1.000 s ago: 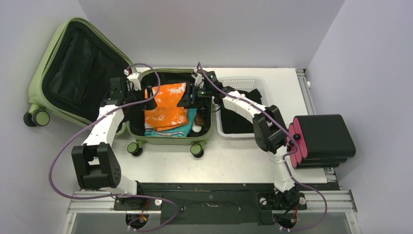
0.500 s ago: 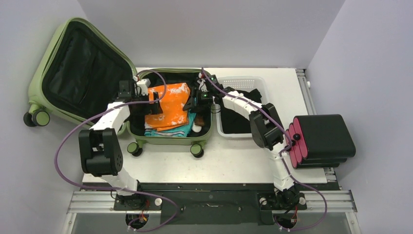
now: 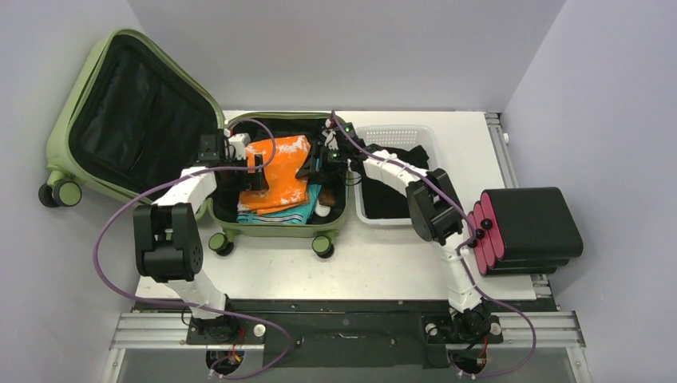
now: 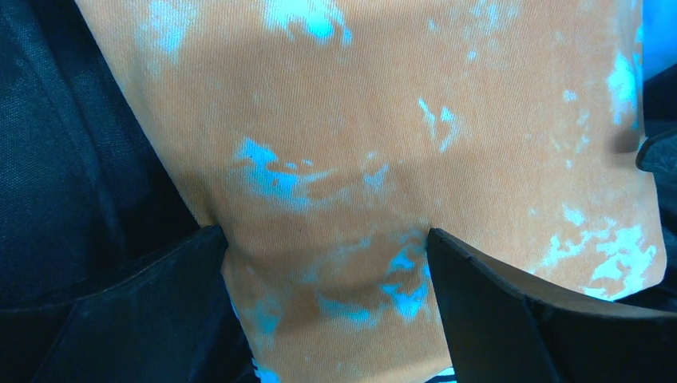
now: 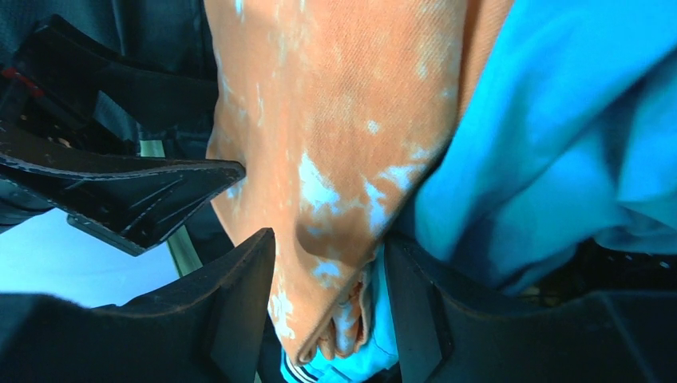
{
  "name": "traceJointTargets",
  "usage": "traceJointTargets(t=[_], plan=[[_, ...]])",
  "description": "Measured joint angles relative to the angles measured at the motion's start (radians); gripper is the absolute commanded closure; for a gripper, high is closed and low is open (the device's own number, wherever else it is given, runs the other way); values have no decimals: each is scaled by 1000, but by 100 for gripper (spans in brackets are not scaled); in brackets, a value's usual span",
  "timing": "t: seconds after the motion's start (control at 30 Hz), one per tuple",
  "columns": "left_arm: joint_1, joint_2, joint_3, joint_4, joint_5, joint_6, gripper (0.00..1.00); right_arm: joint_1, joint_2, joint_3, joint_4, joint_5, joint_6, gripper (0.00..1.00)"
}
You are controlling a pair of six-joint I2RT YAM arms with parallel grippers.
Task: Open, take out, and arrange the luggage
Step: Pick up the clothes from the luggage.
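Note:
The luggage (image 3: pixel 275 226), a light olive-green suitcase, lies open with its lid (image 3: pixel 60 120) propped up at the left. A folded orange cloth with white blotches (image 3: pixel 279 171) lies on top of the contents. My left gripper (image 3: pixel 257 167) stands open over the cloth's left edge, its fingers straddling the orange cloth (image 4: pixel 383 144); the left gripper (image 4: pixel 327 239) holds nothing. My right gripper (image 3: pixel 313 163) is at the cloth's right edge. The right gripper (image 5: pixel 327 247) is partly open over the folded edge of the orange cloth (image 5: pixel 335 104), with teal fabric (image 5: pixel 543 120) pressed in beside it.
A teal striped garment (image 3: pixel 271 214) lies under the orange cloth. To the right of the suitcase stands a white mesh basket (image 3: pixel 399 132) with dark clothing in it. A black case with a pink-red side (image 3: pixel 531 227) sits at the table's right edge.
My left gripper has moved right and down onto the cloth's left edge, its elbow swinging in. My right gripper has shifted slightly, still at the cloth's right edge.

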Motion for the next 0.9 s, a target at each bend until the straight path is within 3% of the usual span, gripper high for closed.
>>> traceJointTargets(t=[0.47, 0.7, 0.9], plan=[[0, -15, -31, 36, 0, 0, 4, 14, 27, -2, 87, -34, 112, 50], [0, -39, -56, 60, 2, 0, 4, -9, 26, -79, 156, -48, 187, 50], [0, -42, -58, 64, 6, 0, 4, -5, 65, -25, 203, -79, 256, 50]])
